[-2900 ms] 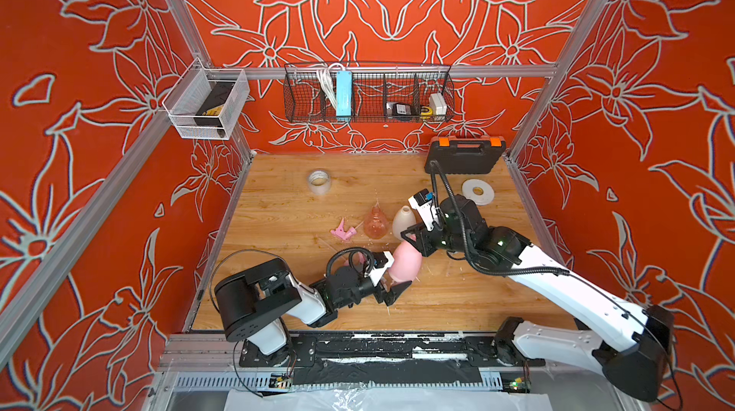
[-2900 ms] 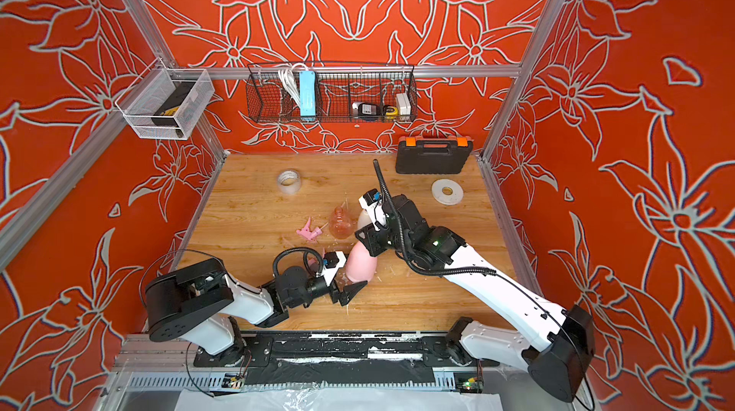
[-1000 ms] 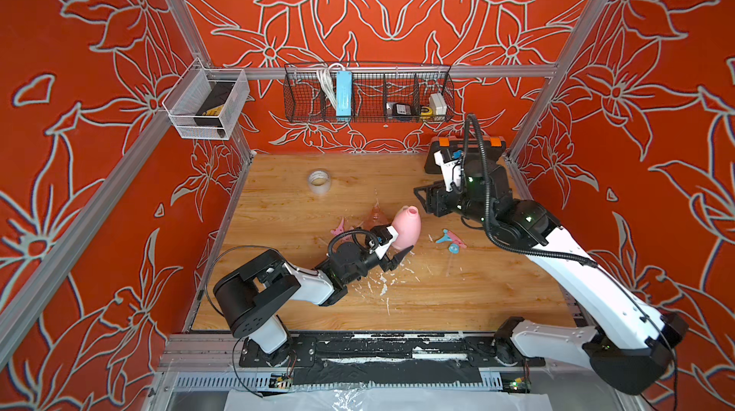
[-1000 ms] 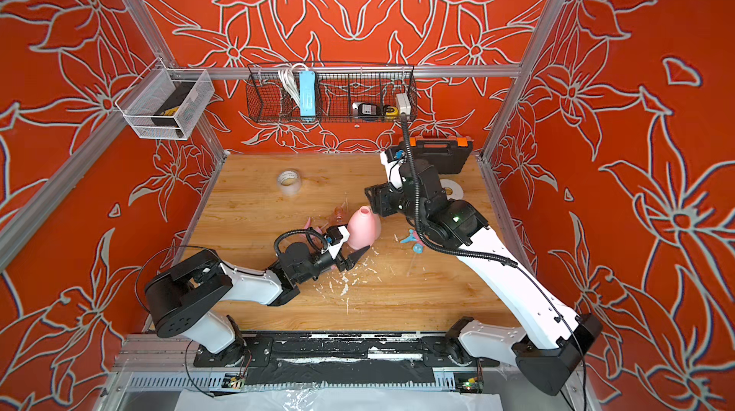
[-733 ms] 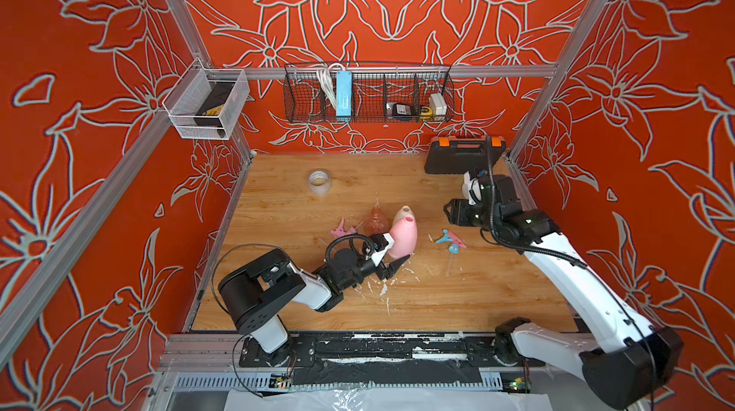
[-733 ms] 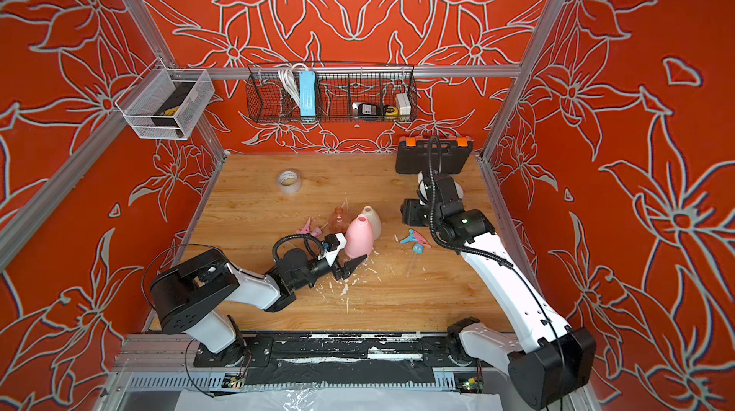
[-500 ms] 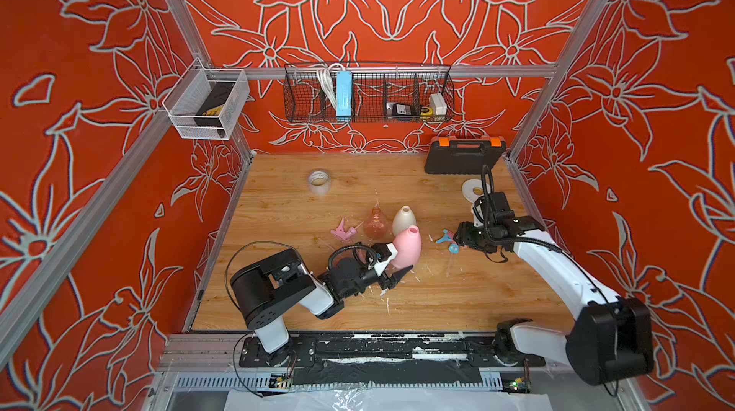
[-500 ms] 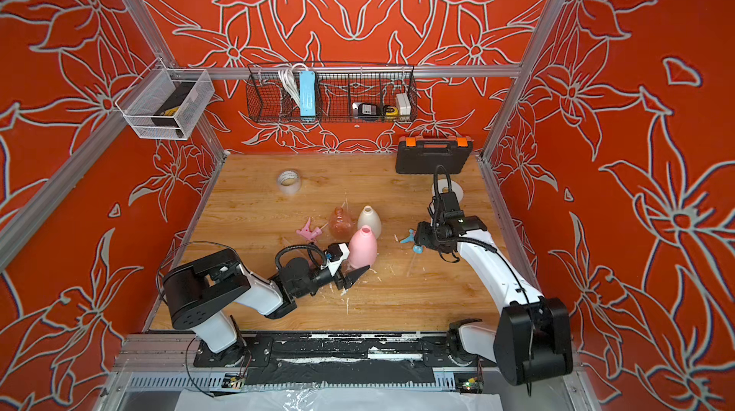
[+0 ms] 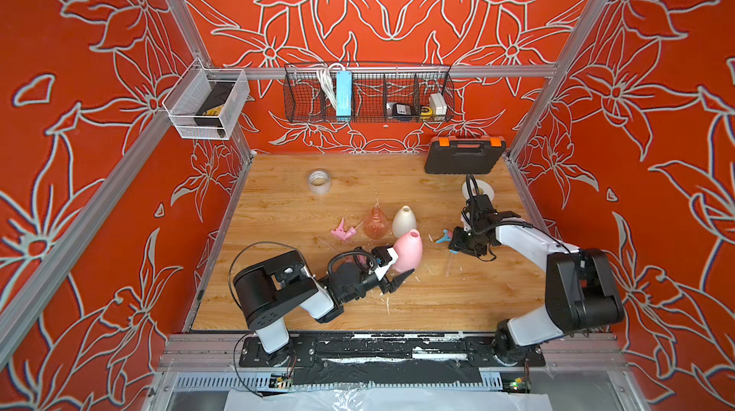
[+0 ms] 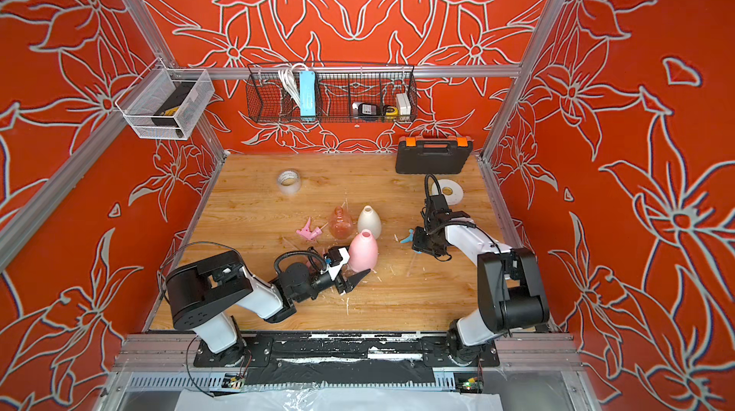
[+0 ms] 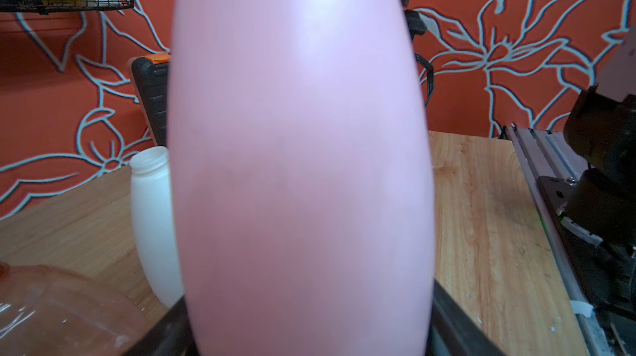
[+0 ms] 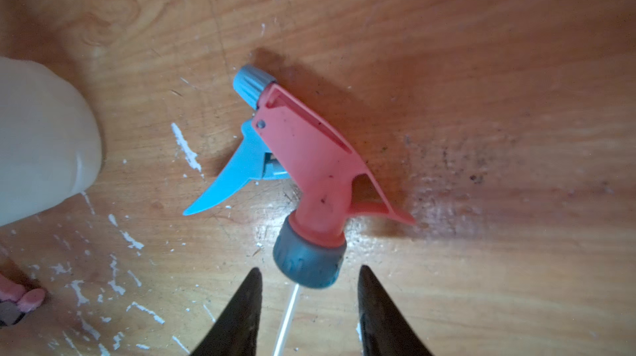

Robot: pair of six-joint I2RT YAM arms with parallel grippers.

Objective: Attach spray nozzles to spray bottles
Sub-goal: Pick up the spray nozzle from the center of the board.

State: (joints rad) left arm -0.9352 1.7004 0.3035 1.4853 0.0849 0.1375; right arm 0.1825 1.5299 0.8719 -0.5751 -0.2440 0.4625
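on the wooden table [image 9: 457, 301], near its middle, clamps the pink bottle [image 9: 409, 250] upright in the left gripper [image 9: 399, 270], with both jaws pressed against its lower sides. just beyond, toward the far side, shows the cream bottle [image 9: 403, 222] and the orange bottle [image 9: 376, 225] standing side by side, with the all-pink nozzle [image 9: 343, 232] lying left of them. farther right, holds the right gripper [image 12: 309, 271] low over the pink-and-blue nozzle [image 12: 309, 158], flat on its side. straddles the thin dip tube [image 12: 287, 313] with jaws narrow yet apart, just behind the grey collar [image 12: 308, 258], touching neither as far as can be seen.
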